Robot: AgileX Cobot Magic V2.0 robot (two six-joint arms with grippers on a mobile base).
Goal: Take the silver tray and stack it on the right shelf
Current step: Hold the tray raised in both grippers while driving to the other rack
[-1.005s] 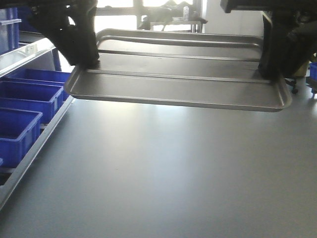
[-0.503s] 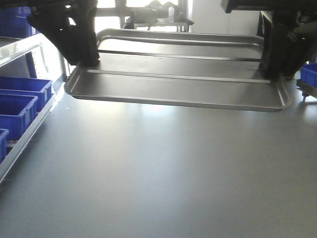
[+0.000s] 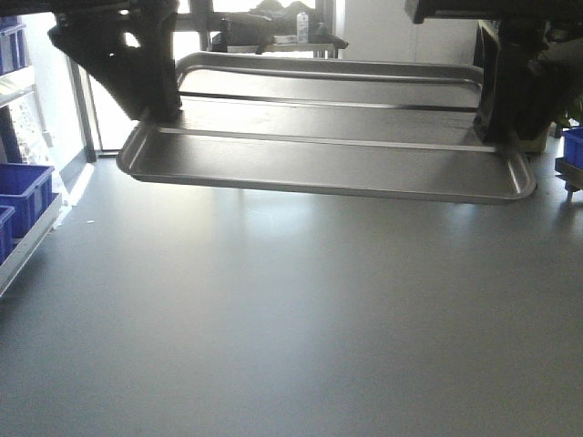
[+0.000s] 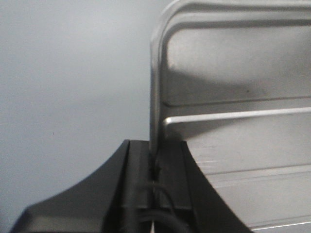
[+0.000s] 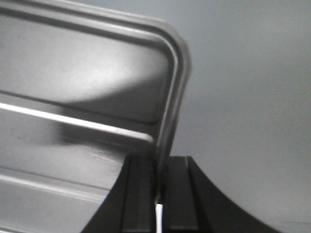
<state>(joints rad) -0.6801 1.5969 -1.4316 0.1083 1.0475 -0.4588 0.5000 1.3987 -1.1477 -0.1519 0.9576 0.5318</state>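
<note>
The silver tray (image 3: 328,164) hangs above the grey floor (image 3: 291,328), its 9 o'clock rim pinched by the left tool (image 4: 154,162), its 3 o'clock rim by the right tool (image 5: 160,167).

No readable text anywhere, honestly. The silver tray (image 3: 328,168) is bare metal in all three views, and the blue bins (image 3: 20,187) show plain sides, no labels I can make out.
</note>
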